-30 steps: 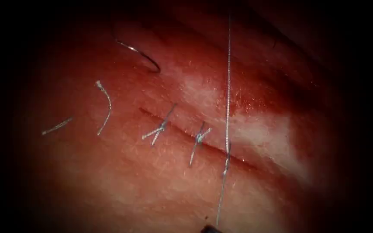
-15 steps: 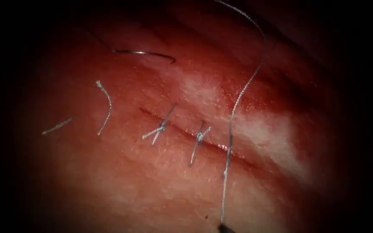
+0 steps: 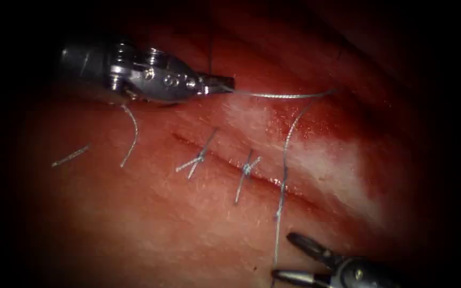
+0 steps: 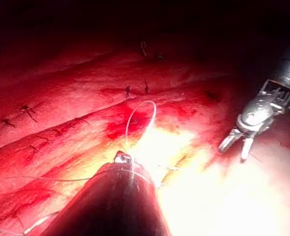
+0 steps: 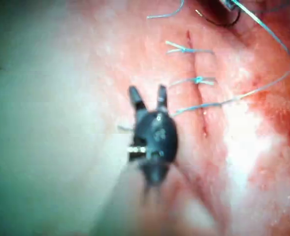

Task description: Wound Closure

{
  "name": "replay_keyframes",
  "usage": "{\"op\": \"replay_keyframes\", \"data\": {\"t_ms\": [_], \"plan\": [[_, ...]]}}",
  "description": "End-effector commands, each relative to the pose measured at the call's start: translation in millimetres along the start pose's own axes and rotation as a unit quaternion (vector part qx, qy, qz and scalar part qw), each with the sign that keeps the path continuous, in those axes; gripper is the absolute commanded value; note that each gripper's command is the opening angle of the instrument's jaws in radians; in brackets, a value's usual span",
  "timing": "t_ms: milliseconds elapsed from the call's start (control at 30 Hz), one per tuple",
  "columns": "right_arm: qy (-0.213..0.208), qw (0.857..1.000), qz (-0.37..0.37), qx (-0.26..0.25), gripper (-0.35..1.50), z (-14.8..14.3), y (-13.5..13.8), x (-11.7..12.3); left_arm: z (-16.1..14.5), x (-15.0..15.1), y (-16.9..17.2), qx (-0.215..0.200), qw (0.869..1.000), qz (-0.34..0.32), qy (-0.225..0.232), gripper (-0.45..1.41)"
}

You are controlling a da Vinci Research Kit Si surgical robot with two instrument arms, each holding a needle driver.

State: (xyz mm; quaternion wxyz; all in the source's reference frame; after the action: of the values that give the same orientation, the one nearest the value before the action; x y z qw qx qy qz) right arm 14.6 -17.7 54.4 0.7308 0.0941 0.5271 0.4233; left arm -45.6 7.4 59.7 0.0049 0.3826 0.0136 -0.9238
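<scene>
The tissue (image 3: 150, 213) carries a slanting cut (image 3: 220, 157) with two tied stitches (image 3: 198, 157) (image 3: 247, 168). A third pass of thread (image 3: 284, 160) crosses the cut to their right. My left tool (image 3: 222, 84) lies beyond the cut at the upper left, shut on this thread. From its jaws the thread runs right, bends and drops across the cut. The thread's tail (image 3: 276, 240) runs down past the lower tip of the open jaws of my right tool (image 3: 281, 255), which hold nothing. A dark curve (image 5: 227, 20) by the left tool may be the needle, lying on the tissue.
Two cut ends of thread (image 3: 70, 156) (image 3: 132, 133) lie on the tissue left of the cut. Red fluid (image 3: 294, 120) wets the tissue beyond the third pass. In the left wrist view the right tool (image 4: 236, 147) stands open past the thread loop (image 4: 140, 113).
The left tool came in from the left, over where the needle lay, and took the thread. The thread, first taut upward, now bends left. The right tool rose into view with open jaws.
</scene>
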Motion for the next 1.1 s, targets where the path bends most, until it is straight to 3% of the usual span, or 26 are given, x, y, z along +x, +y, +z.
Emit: {"op": "replay_keyframes", "data": {"t_ms": [33, 100, 133, 267, 467, 567, 633, 933, 1100], "plan": [[0.008, 1.0, -0.002, -0.002, 0.15, 1.7, 1.5, -0.3, 0.9, 0.2, 0.7, -0.001, 1.0, 0.003, 0.002, -0.45], [0.013, 1.0, -0.002, -0.004, 0.1, 2.9, 3.0, -0.1, 0.8, 0.4, 2.0, -0.003, 1.0, 0.01, 0.005, -0.45], [0.014, 1.0, -0.004, 0.0, -0.17, 4.0, 4.2, -0.1, 0.8, 0.6, 3.3, -0.007, 1.0, 0.019, 0.011, -0.45], [0.016, 1.0, -0.012, 0.008, -0.35, 5.7, 6.2, -0.8, 0.5, 0.8, 5.3, -0.01, 1.0, 0.02, 0.018, -0.45], [0.042, 0.999, -0.023, 0.011, -0.35, 7.3, 9.1, -2.2, -0.1, 0.6, 7.9, -0.014, 0.999, 0.024, 0.022, -0.45], [0.08, 0.997, 0.001, 0.018, -0.35, 7.3, 10.0, -1.4, 0.4, 0.3, 9.3, -0.012, 0.999, 0.026, 0.021, -0.45], [0.102, 0.994, 0.009, 0.031, -0.35, 7.2, 10.2, 0.4, 1.2, 0.0, 10.4, -0.009, 0.999, 0.031, 0.018, -0.45], [0.125, 0.983, 0.035, 0.132, -0.35, 8.1, 8.7, 3.8, 3.4, -0.1, 10.3, -0.003, 0.999, 0.033, 0.015, -0.45], [0.134, 0.963, 0.048, 0.228, -0.35, 9.2, 7.7, 4.9, 5.4, -1.0, 9.7, 0.006, 0.999, 0.035, -0.001, -0.45]]}}
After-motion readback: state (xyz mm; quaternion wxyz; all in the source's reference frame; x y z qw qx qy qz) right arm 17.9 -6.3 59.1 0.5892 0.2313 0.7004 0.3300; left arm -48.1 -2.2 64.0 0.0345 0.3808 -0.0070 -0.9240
